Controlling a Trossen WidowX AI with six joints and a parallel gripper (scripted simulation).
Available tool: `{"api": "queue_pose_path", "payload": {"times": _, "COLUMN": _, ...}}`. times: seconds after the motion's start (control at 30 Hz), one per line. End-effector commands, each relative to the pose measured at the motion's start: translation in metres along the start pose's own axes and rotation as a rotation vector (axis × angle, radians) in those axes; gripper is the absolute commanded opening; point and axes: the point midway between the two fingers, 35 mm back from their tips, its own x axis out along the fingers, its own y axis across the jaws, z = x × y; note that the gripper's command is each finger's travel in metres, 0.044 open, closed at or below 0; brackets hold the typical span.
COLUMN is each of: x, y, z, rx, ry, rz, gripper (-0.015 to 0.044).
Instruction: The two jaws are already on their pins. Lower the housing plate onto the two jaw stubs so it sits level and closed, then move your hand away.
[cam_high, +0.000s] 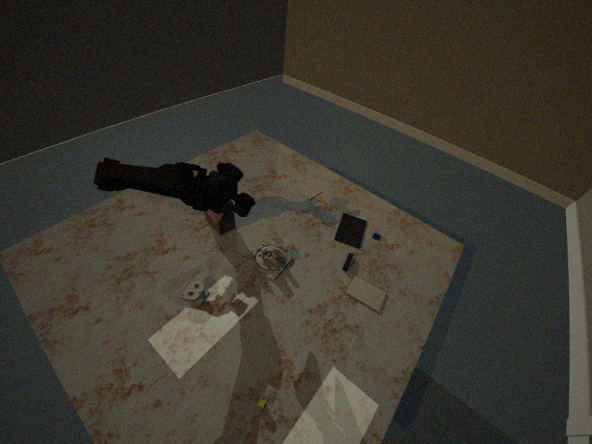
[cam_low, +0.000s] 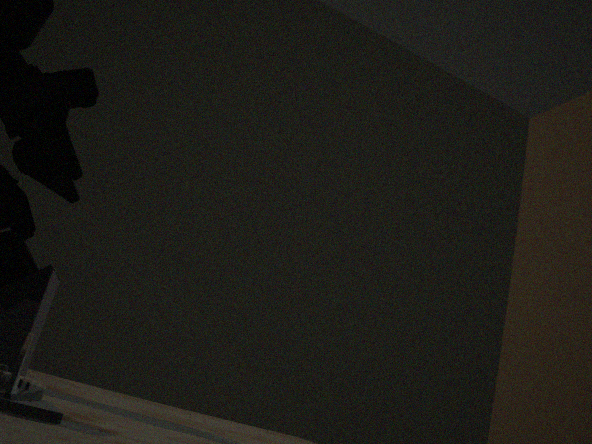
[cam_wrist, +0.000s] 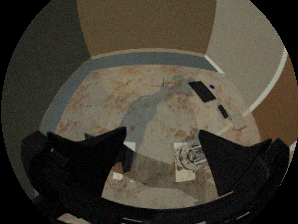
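My gripper (cam_wrist: 162, 132) is open and empty, high above the table, with its fingers wide apart in the wrist view. A small pale plate with two dark holes (cam_high: 193, 289) lies left of the middle in the top view. A round, ring-like assembly (cam_high: 272, 257) (cam_wrist: 190, 156) with thin parts across it stands near the middle, well below the gripper. The frames are too dark and coarse to show which piece is the housing plate, where the jaw stubs are, or whether anything sits level.
A dark upright block (cam_high: 226, 223) stands near the arm. Towards the far right are a black slab (cam_high: 350, 230) (cam_wrist: 202, 91), a small blue cube (cam_high: 376, 236) (cam_wrist: 212, 86), a short black bar (cam_high: 348, 262) (cam_wrist: 223, 111) and a pale panel (cam_high: 367, 294) (cam_wrist: 239, 121). A yellow cube (cam_high: 262, 403) lies in front.
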Motion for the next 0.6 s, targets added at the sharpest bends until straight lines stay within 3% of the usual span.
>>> {"api": "queue_pose_path", "payload": {"times": 0.0, "x": -0.007, "y": -0.016, "z": -0.013, "rx": 0.080, "ry": 0.046, "rz": -0.053, "gripper": 0.0440}}
{"api": "queue_pose_path", "payload": {"times": 0.57, "x": -0.032, "y": -0.056, "z": -0.074, "rx": 0.384, "ry": 0.235, "rz": -0.213, "gripper": 0.0440}}
